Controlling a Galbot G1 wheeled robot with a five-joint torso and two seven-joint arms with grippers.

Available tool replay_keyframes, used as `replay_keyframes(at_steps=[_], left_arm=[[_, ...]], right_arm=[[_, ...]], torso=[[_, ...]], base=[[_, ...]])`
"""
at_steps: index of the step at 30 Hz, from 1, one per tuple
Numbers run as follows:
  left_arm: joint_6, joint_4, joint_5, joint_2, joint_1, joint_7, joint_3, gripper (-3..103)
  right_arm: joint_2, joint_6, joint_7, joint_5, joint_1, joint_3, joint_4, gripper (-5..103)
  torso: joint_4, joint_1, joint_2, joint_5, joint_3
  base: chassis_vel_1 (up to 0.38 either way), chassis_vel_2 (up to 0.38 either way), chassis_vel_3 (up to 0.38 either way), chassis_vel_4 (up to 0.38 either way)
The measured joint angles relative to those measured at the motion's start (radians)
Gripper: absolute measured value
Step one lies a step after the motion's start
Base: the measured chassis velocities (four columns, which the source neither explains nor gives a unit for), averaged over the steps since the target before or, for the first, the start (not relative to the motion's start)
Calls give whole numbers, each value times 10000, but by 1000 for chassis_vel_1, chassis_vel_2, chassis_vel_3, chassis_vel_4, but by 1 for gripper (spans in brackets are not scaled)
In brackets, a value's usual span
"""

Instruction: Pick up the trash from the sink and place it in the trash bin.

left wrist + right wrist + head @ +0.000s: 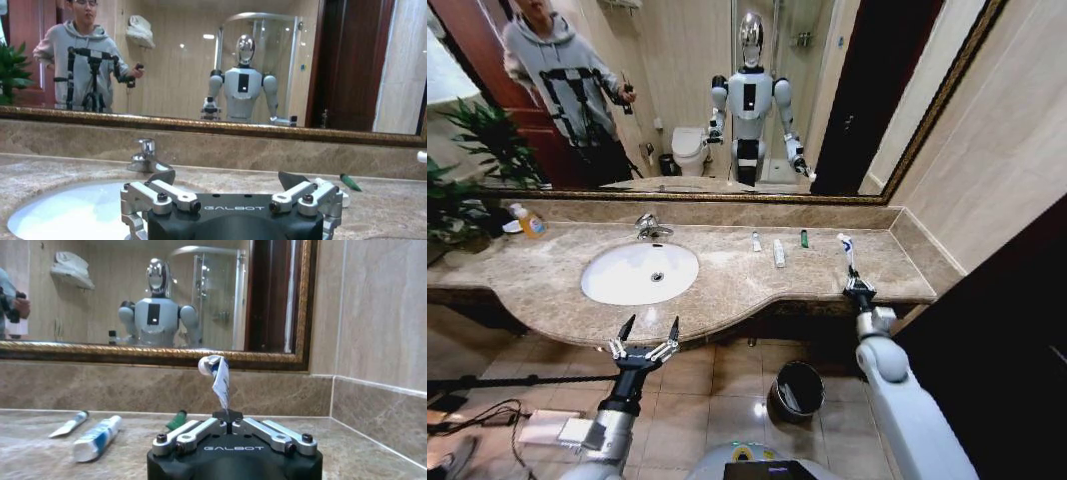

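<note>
**Tube pinched over the counter, bin down on the floor**

Gripping a small white tube with blue print (220, 377), the right gripper (858, 288) is seen above the right end of the marble countertop (727, 290). The tube is pinched by its flat crimped end, so the round cap end is pointed up, and the whole thing is tilted a bit. The jaws are closed tight on it.

Three more bits of trash are left on the counter, right of the sink (639, 272) and near the back wall: a thin white tube (756, 242), a fatter white tube with blue markings (778, 253), and a tiny green bottle (804, 238). All are lying flat, none touching.

The basin itself is white and oval, with a chrome faucet (650, 227) behind it and a drain in the middle.

The left gripper (644, 336) is held in front of the counter edge, just ahead of the sink, with its fingers spread wide and nothing between them.

The trash bin (796, 390), round, dark and glossy, is parked on the tiled floor below the counter, between the two arms.
</note>
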Motion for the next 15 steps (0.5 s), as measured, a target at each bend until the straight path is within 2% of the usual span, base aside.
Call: replay_keyframes(at_steps=[8, 15], left_arm=[[0, 0, 0, 0, 0, -2, 0, 100], [0, 1, 0, 0, 0, 1, 0, 100]], right_arm=[[730, 736, -333, -323, -1784, 456, 1155, 0], [1562, 1833, -572, -720, -3502, 634, 1275, 0]], torso=[[0, 0, 0, -1, 0], [0, 0, 0, -4, 1]], base=[[0, 0, 0, 0], [0, 0, 0, 0]])
